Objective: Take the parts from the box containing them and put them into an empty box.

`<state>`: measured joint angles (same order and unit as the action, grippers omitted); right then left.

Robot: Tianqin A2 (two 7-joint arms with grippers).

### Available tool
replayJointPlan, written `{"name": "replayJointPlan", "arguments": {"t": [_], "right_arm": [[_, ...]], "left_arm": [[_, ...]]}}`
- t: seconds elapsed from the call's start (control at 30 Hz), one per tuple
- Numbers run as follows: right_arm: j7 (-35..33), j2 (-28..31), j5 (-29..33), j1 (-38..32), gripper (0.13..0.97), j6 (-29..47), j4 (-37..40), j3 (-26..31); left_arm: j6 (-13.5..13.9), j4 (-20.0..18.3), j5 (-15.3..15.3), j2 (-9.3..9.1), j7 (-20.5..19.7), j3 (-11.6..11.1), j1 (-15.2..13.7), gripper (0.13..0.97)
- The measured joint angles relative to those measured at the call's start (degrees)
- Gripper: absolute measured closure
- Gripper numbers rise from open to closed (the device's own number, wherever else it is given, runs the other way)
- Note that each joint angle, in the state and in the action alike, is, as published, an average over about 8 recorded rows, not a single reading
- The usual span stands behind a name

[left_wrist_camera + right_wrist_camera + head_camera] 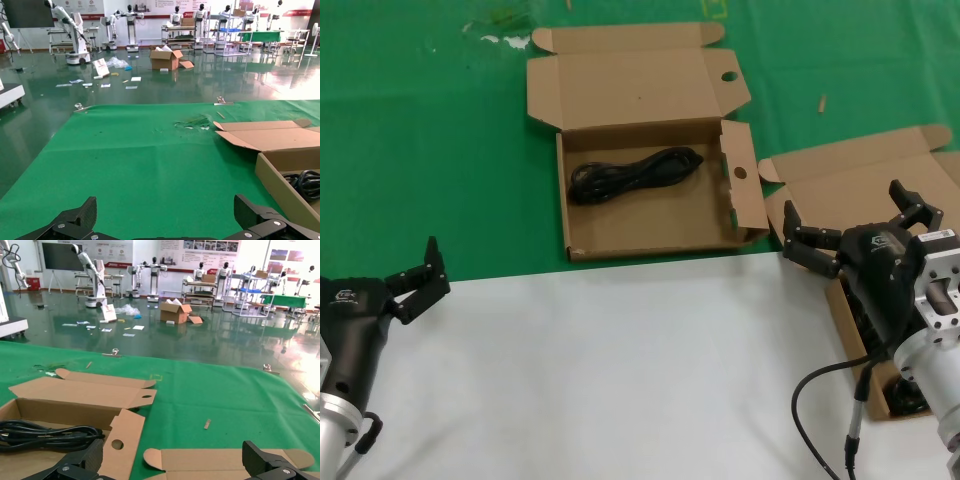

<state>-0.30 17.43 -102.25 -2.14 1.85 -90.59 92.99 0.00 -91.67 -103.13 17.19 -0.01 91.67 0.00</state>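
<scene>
Floor point(150, 65): glossy, green-grey, littered with paper
Shelving point(200, 290): along far wall
Box point(167, 59): open, on floor

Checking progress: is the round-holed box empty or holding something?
Holding something: one black cable lies inside the round-holed box.

1. Evenly and brightly lit from overhead in the head view; only soft, short shadows beside the holed-lid box point(650, 170) on the green mat point(420, 140).
2. Near washed out on the white sheet point(600, 370) along the near edge.
3. Strong window glare on the glossy floor point(280, 340) in both wrist views.
4. Sharp throughout, without motion blur; slightly soft on distant background racks.
</scene>
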Motion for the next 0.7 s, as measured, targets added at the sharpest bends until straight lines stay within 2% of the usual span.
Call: {"name": "replayJointPlan", "arguments": {"t": [0.7], "right_arm": [[0.0,0.0,0.0,0.0,0.129,0.0,0.0,0.0]], "left_arm": [[0.0,0.0,0.0,0.00,0.0,0.0,0.0,0.132]]}}
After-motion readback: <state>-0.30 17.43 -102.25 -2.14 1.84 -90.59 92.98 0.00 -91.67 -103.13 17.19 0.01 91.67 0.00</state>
